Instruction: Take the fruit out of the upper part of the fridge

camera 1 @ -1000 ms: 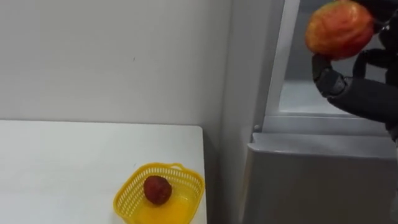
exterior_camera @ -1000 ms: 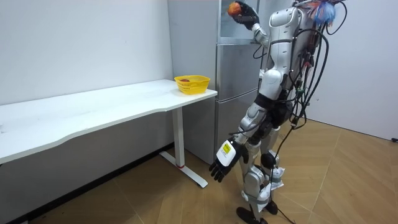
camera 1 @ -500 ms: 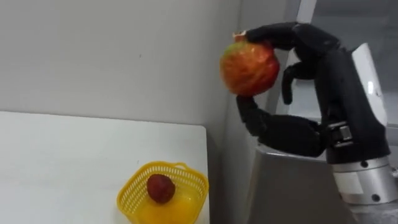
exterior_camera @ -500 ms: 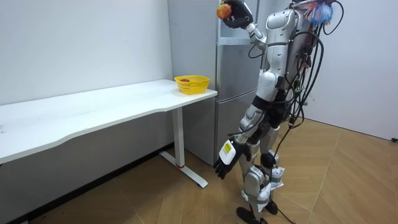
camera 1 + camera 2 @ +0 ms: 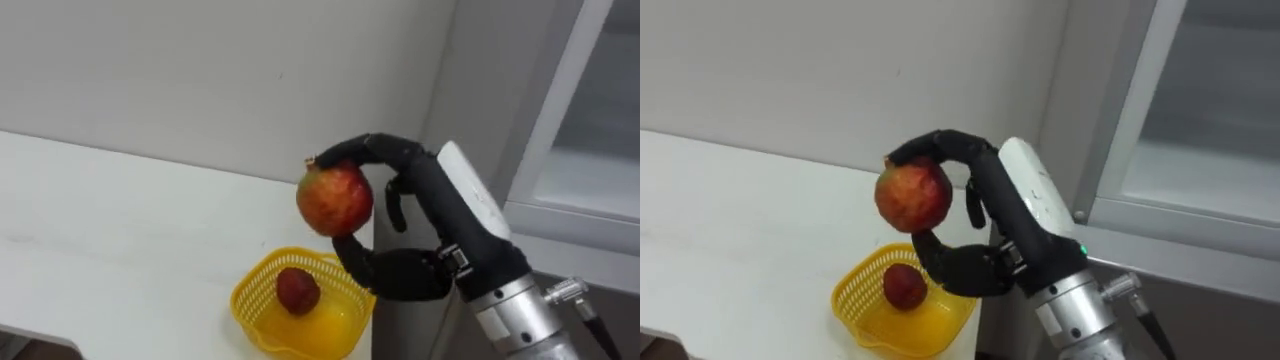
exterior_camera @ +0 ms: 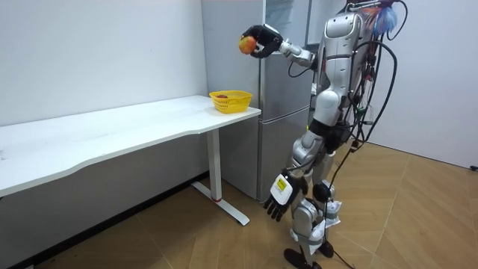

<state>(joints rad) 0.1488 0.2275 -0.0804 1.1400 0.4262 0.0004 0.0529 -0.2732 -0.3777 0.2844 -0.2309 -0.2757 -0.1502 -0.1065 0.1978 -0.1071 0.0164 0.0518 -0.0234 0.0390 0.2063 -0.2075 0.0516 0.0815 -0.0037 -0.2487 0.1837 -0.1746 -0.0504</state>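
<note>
Carried apple [image 5: 335, 199] out of upper fridge [image 6: 280, 97] opening, down and toward room view's left. Now holding it in right hand [image 5: 425, 215] roughly above basket [image 5: 250, 318] at worktop [image 5: 120, 230] end, clear of fridge. Lowered right arm from head height to about shoulder height, stretched out. Shifted left hand [image 6: 278, 196], low by legs, slightly toward room view's right. Turned head view from fridge toward worktop.

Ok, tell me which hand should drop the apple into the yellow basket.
Right. The right hand is curled round the apple, raised over the end of the table where the yellow basket sits. The left hand hangs open down by the legs, away from the table.
</note>
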